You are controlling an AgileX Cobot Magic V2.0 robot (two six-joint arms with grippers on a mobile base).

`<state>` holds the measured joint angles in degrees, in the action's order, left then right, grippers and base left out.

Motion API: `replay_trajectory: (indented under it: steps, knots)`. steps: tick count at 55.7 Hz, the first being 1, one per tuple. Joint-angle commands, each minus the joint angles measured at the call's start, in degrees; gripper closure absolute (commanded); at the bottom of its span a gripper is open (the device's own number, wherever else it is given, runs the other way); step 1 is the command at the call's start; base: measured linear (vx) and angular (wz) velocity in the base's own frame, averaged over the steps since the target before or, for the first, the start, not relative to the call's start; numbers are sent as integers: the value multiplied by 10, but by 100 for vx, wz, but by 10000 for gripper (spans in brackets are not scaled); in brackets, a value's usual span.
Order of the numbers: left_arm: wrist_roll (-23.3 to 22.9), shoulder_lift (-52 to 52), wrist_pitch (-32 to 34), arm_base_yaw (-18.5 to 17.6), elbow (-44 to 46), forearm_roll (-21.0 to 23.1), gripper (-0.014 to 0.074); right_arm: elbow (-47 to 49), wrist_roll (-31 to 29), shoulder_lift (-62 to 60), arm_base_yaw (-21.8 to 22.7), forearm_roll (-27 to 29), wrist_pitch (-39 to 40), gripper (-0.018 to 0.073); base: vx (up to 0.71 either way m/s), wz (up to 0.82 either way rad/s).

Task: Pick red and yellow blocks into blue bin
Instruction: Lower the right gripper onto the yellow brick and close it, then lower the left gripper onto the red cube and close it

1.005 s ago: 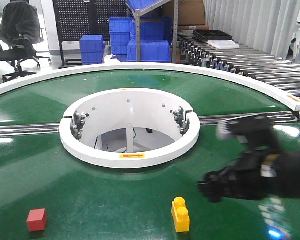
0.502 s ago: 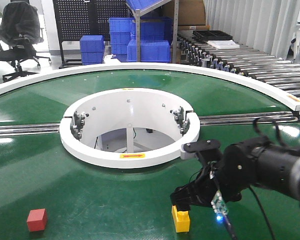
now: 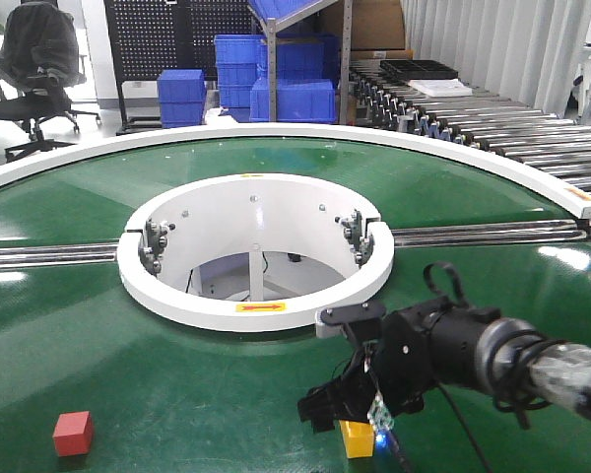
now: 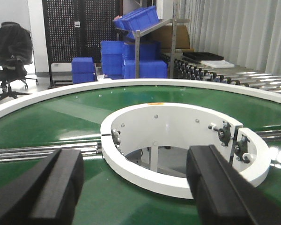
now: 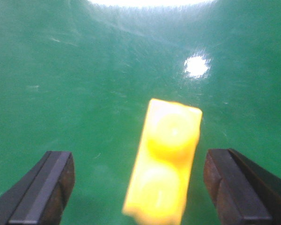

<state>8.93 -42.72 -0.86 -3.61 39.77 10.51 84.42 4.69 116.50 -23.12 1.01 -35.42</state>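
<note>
Right wrist-mounted view: right gripper (image 5: pixel 139 161) spread wide, straddling the blurred yellow brick (image 5: pixel 167 154), seemingly without contact.

From the front I see only the near end of the yellow brick (image 3: pixel 356 440); the right gripper (image 3: pixel 345 414) over it hides its studs; the wrist view blurs its near end.

back: black pegboard (image 3: pixel 167 34), stacked blue crates (image 3: pixel 238 61); left: office chair (image 3: pixel 34 74); right: roller conveyor (image 3: pixel 473 123), pale curtain (image 3: pixel 492 39)
</note>
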Motion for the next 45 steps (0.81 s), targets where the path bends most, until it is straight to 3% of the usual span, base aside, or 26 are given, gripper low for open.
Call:
replay_trajectory:
  steps: [1,7,11,15,20,22,33,45]
  knots:
    - [-4,2,36,-3,21,3,32,25,0,-8,2,-10,29,-31,0,0]
    - [-4,2,33,-3,21,3,32,32,2,16,2,-10,28,0,0,0]
    - [-4,2,30,-3,21,3,32,37,4,23,2,-10,27,71,0,0]
    - [-4,2,27,-3,21,3,32,37,8,24,2,-10,27,229,0,0]
    - [-4,2,24,-3,21,3,32,37,7,17,3,-13,25,513,0,0]
    - [-4,2,24,-3,21,3,32,37,5,14,3,-16,25,577,0,0]
    - [-4,3,13,-3,21,4,32,36,2,-33,3,-50,7,571,0,0]
    - [-5,-30,-121,-3,49,12,32,36,-1,-106,3,-58,-13,570,0,0]
